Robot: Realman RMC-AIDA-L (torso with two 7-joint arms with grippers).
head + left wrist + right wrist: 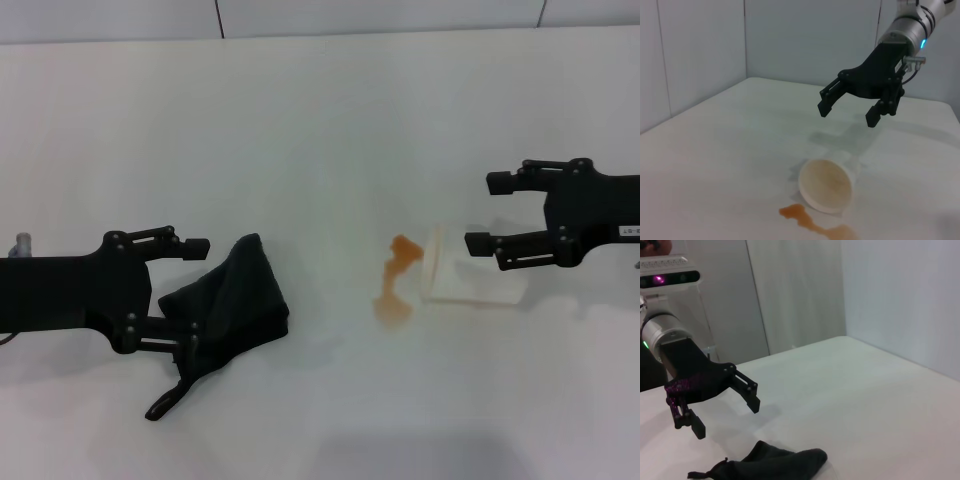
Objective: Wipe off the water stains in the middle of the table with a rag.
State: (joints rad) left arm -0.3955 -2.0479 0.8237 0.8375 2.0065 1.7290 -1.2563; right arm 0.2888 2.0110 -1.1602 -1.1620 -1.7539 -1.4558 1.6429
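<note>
Water stains [394,284] lay near the middle of the table [320,130], an orange-brown smear of two blobs joined by a thin neck. A white cup [470,276] lay tipped on its side just beside them, its open mouth turned toward the smear; the left wrist view showed its inside faintly tan and holding no pool of liquid, with the smear [816,224] on the tabletop just in front of its rim [825,186].

The right gripper [482,212] hung over the cup's far end, on the opposite side from the stains, its fingers spread wide and gripping nothing.

The rag [228,300], a black cloth in bunched folds with a thin tail trailing toward the robot, lay on the table well apart from the stains. The left gripper [194,286] was at the rag's near end, its fingers spread, the upper one clear of the cloth and the lower one over the folds; whether it touched them could not be told. In the right wrist view the gripper [726,416] appeared above the rag [775,462].
</note>
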